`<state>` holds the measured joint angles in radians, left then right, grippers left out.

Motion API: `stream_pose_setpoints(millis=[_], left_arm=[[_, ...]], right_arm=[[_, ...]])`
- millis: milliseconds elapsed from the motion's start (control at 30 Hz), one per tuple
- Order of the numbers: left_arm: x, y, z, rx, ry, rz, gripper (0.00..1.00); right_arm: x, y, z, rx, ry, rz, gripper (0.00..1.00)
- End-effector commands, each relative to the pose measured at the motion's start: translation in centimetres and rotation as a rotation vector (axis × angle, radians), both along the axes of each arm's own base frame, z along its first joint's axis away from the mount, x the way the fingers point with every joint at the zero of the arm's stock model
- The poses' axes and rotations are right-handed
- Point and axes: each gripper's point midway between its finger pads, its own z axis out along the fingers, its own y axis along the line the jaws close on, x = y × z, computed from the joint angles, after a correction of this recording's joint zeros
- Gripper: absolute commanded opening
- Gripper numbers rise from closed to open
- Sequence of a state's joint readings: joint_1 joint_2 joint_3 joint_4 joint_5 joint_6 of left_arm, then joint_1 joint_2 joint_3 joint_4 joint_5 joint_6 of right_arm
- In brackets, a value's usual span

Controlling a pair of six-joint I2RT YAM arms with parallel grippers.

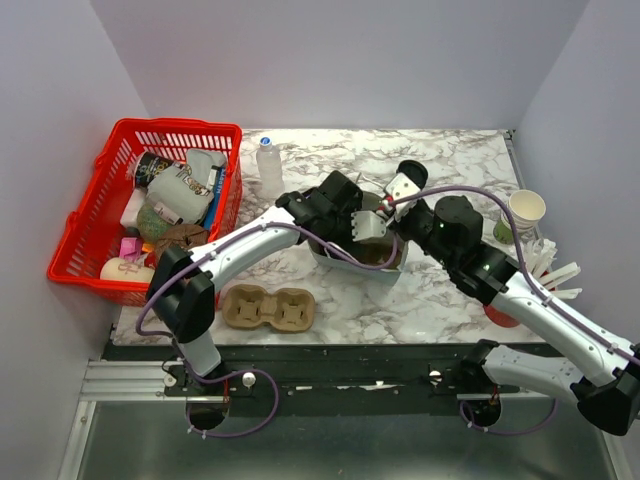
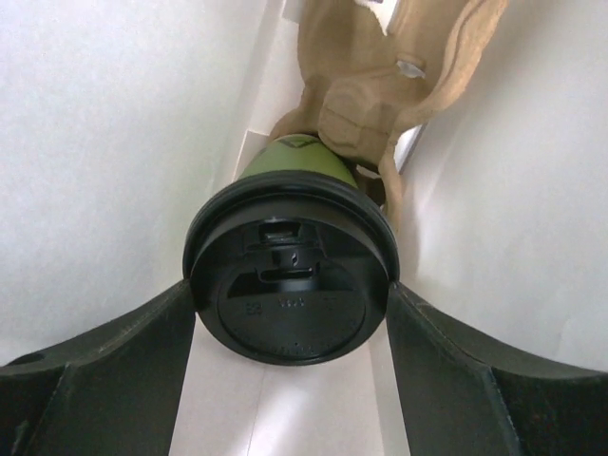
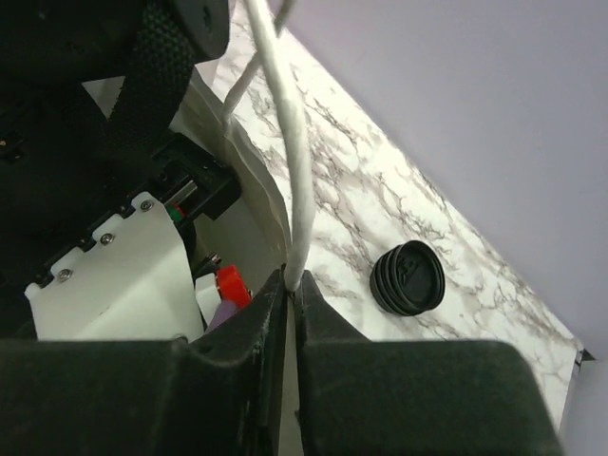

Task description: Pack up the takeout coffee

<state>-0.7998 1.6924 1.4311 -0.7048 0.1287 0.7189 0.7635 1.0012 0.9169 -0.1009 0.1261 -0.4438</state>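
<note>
Landmark: white paper bag (image 1: 348,264), mid-table on the marble table (image 1: 455,160), mouth open upward.

- The takeout coffee (image 2: 290,256) is inside the bag, low between its white walls. Olive-green cup, black sip lid on, lid facing the left wrist camera.
- Left gripper (image 2: 290,290) reaches down into the bag. Jaws set wide, one finger (image 2: 142,351) on each side of the lid and touching its rim: it holds the coffee by the lid.
- Brown pulp carrier (image 2: 380,85) also sits in the bag, just beyond the cup and against it; how the two fit together cannot be made out.
- Right gripper (image 3: 293,285) is at the bag's far-right rim. Jaws narrow, only a slit between them. The bag's white handle (image 3: 296,161) runs down into that slit, along with an edge of the bag wall, so it looks pinched there.
- Stack of black lids (image 3: 408,277) on the marble just beyond the bag, apart from it.
- Second pulp carrier (image 1: 268,308), two wells, lies near the bag's front-left side, toward the arm bases.
- Clear bottle (image 1: 268,165) stands behind and left of the bag.
- Red basket (image 1: 75,235) sits well to the bag's left, full of mixed goods.
- Green cup with white rim (image 1: 525,210) is well to the bag's right; a red cup of white sticks (image 1: 550,272) stands nearer the front on that side.
</note>
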Motion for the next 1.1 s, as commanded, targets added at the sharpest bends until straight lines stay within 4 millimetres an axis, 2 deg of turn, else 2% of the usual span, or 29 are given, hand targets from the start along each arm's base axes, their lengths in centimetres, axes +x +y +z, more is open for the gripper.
stream_pose_setpoints(millis=[0,67,100,167,200,267,300,367,533,600,733,833,900,933,1067], left_arm=[[1.7,1.6,-4.5,0.078,0.091,0.210,0.00],[1.7,1.5,-4.9,0.089,0.104,0.209,0.00],[1.5,1.6,-5.0,0.097,0.114,0.209,0.00],[1.4,1.8,-5.3,0.105,0.126,0.208,0.00],[1.3,1.9,-5.5,0.106,0.131,0.208,0.00],[1.2,2.0,-5.8,0.111,0.137,0.207,0.00],[1.1,2.0,-5.8,0.114,0.141,0.206,0.00],[1.4,1.7,-5.5,0.101,0.146,0.220,0.00],[2.3,1.2,-4.6,0.053,0.172,0.261,0.00],[2.4,1.4,-4.6,0.053,0.172,0.273,0.00],[2.9,1.8,-3.9,0.039,0.158,0.303,0.10],[2.7,1.9,-3.8,0.030,0.161,0.318,0.12],[2.6,1.8,-3.8,0.018,0.169,0.325,0.08],[2.4,1.9,-4.1,0.022,0.178,0.326,0.00],[2.1,1.8,-4.6,0.016,0.190,0.322,0.00]], right_arm=[[-2.7,3.3,1.0,0.085,0.092,0.171,0.26],[-2.5,3.0,0.8,0.073,0.109,0.162,0.36],[-2.2,2.6,1.3,0.084,0.111,0.145,0.47],[-2.2,2.2,1.3,0.092,0.147,0.144,0.57],[-1.7,1.5,1.7,0.124,0.170,0.123,0.67],[-1.7,1.1,2.6,0.151,0.197,0.133,0.76],[-1.8,1.1,2.8,0.167,0.219,0.157,0.84],[-1.8,1.1,3.9,0.185,0.225,0.183,0.89],[-1.5,0.9,5.6,0.227,0.219,0.212,0.93],[-1.0,0.9,5.6,0.229,0.220,0.204,0.93],[-0.5,0.8,5.6,0.237,0.221,0.192,0.94],[-0.3,0.7,5.4,0.232,0.221,0.190,0.94],[-0.2,0.6,5.0,0.224,0.230,0.186,0.94],[0.0,0.6,4.5,0.218,0.241,0.177,0.94],[1.6,-0.3,4.7,0.246,0.264,0.099,0.97]])
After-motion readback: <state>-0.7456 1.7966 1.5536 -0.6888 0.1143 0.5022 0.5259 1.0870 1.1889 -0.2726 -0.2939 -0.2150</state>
